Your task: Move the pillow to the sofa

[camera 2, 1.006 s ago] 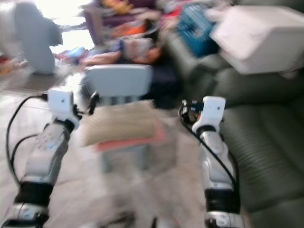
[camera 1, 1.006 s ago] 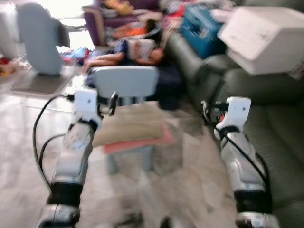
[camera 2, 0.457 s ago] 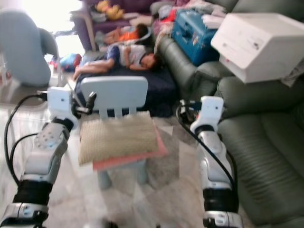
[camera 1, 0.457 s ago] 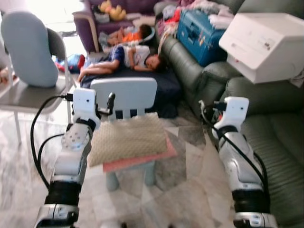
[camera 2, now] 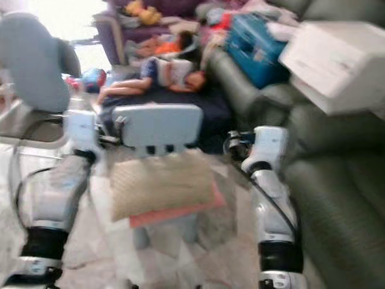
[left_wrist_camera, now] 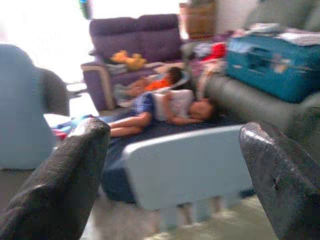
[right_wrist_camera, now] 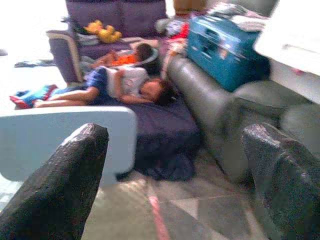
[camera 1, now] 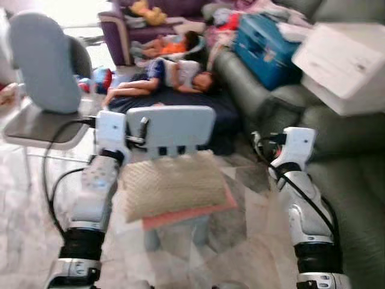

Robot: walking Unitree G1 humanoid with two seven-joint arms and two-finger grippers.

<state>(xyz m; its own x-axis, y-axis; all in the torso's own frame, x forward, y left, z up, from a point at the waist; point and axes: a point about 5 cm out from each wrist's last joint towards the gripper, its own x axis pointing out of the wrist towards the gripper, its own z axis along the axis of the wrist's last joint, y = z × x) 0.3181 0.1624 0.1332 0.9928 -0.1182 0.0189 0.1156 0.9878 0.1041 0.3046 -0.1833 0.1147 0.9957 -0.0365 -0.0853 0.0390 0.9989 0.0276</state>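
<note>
While the view has slid slightly since the earlier frame, the pillow [camera 1: 173,185] still lies on the small chair [camera 1: 171,130], over its pink cushion [camera 1: 191,212]. Left gripper [left_wrist_camera: 170,175] and right gripper [right_wrist_camera: 175,175] flank it, fingers wide apart, holding nothing; the sofa [camera 1: 355,180] is right.

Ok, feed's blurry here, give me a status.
Left gripper and right gripper open, holding nothing. Pillow on small chair, between the arms. Sofa at right, white box on it.
</note>
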